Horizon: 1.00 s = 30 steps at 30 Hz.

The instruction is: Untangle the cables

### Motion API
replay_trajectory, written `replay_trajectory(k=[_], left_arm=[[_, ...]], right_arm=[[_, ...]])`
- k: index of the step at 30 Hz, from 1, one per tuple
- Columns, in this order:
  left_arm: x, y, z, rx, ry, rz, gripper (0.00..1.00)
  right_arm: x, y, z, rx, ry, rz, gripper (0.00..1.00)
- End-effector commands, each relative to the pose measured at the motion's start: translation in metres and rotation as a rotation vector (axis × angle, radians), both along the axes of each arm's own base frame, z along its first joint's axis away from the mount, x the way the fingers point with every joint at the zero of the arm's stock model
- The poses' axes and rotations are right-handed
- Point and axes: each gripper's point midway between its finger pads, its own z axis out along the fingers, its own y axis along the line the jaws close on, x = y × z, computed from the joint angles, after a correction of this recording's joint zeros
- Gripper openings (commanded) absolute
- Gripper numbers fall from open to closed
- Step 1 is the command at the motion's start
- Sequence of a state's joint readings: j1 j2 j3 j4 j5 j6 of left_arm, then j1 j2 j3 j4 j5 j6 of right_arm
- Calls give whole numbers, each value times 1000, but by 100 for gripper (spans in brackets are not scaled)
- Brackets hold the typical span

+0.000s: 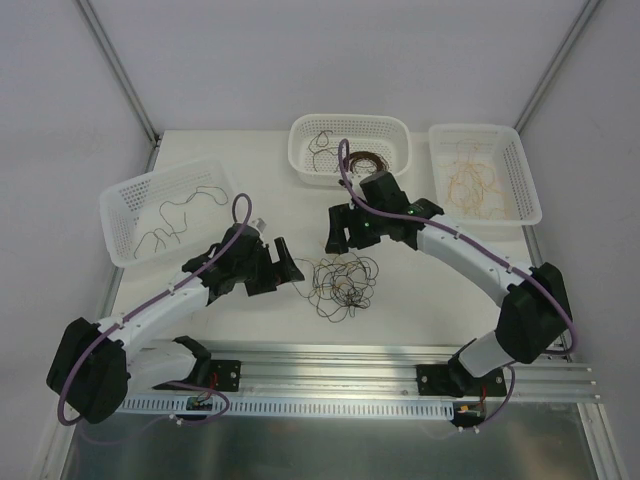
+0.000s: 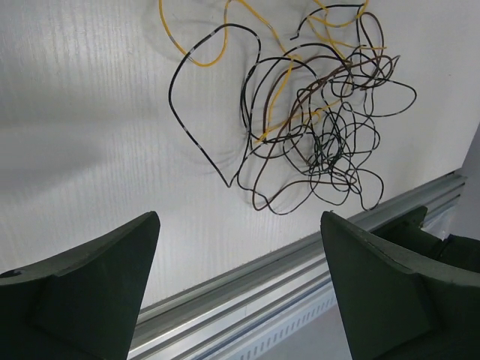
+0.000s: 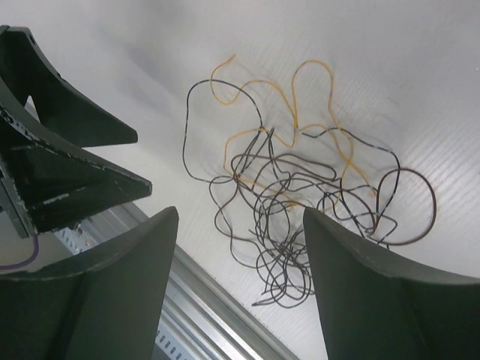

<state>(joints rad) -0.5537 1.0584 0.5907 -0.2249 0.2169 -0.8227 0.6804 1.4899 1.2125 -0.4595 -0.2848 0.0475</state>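
Cables (image 1: 342, 283) lie in one loose clump on the table (image 1: 420, 310), just past the rail (image 1: 340, 360) at the near edge. Black, brown and yellow strands loop through each other. The clump is roundish, so it has no real long way. Only a few loops stick out.

The left gripper (image 2: 238, 225) sits just beside the clump, on its left. Its fingers are wide apart and hold nothing. In its own camera the clump lies ahead and a bit to the right, and one black loop (image 2: 227, 182) pokes out toward it.

The right gripper (image 3: 240, 214) hangs just behind the clump, on the far side, and looks down at it. Its fingers are apart too, with nothing in them. In its camera the clump shows right between the two fingers.

Both are close. I think the right one is lined up better, since the clump is straight in front of it. The left one has the black loop straight ahead of it.

Farther back stand three baskets. The left basket (image 1: 120, 235) has dark strands in it, the middle basket (image 1: 350, 178) has dark and brown ones, and the right basket (image 1: 495, 222) has yellow ones.
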Motion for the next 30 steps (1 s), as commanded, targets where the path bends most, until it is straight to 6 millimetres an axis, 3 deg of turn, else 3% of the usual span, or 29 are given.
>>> replay_trajectory(k=[1,3,11,18,23,25,28,29,30], left_arm=[[17,-9,7,25,-27,1,89],[22,-14,6,38,-26,-9,88],[25,-23,-31,123,71,-32,76],[22,-29,-51,156,124,-45,64],[25,-31,-59,180,134,-53,54],[25,-31,-65,194,144,-53,50],[25,-28,-70,216,149,-48,31],[25,-26,-72,223,150,-47,18],[25,-25,-74,229,151,-42,11]], right_arm=[[17,12,-6,4,-6,-7,71],[25,23,-14,23,-2,6,67],[51,47,-52,35,-5,17,55],[64,49,-74,1,-28,7,28],[69,48,-54,15,-84,15,4],[70,46,-46,9,-116,35,1],[67,41,-24,8,-149,42,1],[67,38,-17,4,-167,48,1],[69,37,5,22,-210,47,1]])
